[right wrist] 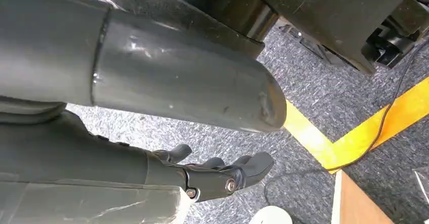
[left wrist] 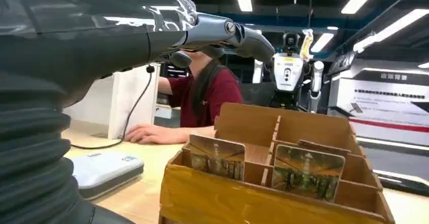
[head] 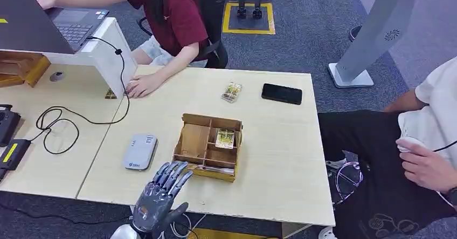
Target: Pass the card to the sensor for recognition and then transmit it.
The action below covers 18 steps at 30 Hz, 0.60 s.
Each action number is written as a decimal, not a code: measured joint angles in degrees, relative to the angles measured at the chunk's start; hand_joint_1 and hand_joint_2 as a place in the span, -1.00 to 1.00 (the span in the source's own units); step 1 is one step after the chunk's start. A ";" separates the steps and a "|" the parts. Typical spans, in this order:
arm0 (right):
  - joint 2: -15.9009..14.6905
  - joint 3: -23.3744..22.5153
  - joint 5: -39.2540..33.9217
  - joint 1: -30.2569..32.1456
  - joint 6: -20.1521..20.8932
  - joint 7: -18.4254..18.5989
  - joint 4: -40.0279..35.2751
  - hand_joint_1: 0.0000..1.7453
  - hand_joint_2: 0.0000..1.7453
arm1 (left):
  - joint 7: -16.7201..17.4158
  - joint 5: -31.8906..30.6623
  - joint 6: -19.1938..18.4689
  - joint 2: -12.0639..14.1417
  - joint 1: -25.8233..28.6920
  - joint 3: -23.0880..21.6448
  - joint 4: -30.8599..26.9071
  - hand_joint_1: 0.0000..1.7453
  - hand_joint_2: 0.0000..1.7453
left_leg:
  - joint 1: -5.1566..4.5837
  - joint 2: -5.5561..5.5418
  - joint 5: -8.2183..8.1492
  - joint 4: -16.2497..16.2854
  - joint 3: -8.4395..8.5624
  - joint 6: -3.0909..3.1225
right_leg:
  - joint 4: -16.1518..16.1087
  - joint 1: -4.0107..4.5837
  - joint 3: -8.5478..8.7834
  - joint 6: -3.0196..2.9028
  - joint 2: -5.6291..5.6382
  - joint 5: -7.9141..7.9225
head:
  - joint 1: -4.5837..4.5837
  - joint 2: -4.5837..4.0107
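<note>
Judging by how things lie, the task has barely begun. The left robot hand (head: 161, 193) hovers at the near edge of the pale wooden surface (head: 280, 158), fingers spread and holding nothing, pointing toward the open brown cardboard box with dividers (head: 208, 146) at about its 1 o'clock. No card has been taken yet: one small picture card printed in green and yellow (head: 224, 138) stands in a compartment on the box's right side, and the left wrist view shows two such cards (left wrist: 306, 172) upright in the near compartments, with the hand's fingers (left wrist: 238, 34) stretched above the box and apart from them. The flat light-grey rounded sensor pad (head: 140, 151) lies just beside the box at its 9 o'clock, with nothing on it.

The right robot hand (right wrist: 222, 176) hangs low over grey carpet, fingers loosely curled and holding nothing.

What is left, then, is everything: picking a card from the box, bringing it to the sensor pad, and passing it on, perhaps to a person seated nearby.
</note>
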 joint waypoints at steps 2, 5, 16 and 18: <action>0.00 -0.02 0.00 0.00 0.00 0.06 0.00 -1.00 -1.00 | 1.70 -1.74 0.83 -0.04 -0.41 0.00 0.20 -1.00 1.00 | 0.00 0.00 0.00 0.00 0.00 0.00 | 0.00 0.00 0.00 0.00 0.00 0.00 | 0.00 0.00; 0.00 -0.02 0.00 0.00 0.04 0.09 0.00 -1.00 -1.00 | 3.96 -4.83 1.83 -0.22 -1.05 0.00 0.50 -1.00 1.00 | 0.00 0.00 0.00 0.00 0.00 0.00 | 0.00 0.00 0.00 0.00 -0.01 0.00 | 0.00 0.00; 0.00 -0.02 0.00 0.00 0.04 0.15 0.00 -1.00 -1.00 | 6.12 -6.71 2.16 -0.63 -1.76 0.37 1.53 -1.00 1.00 | 0.00 -0.01 0.00 0.00 0.00 0.00 | 0.00 0.00 0.00 0.00 -0.01 0.00 | 0.00 0.00; 0.00 -0.02 0.00 0.00 -0.02 0.13 0.00 -1.00 -1.00 | 6.58 -6.10 2.10 -0.92 -2.23 0.68 1.97 -1.00 1.00 | 0.00 0.00 0.00 0.00 -0.01 0.00 | 0.00 0.00 0.00 0.00 -0.01 0.00 | 0.00 0.00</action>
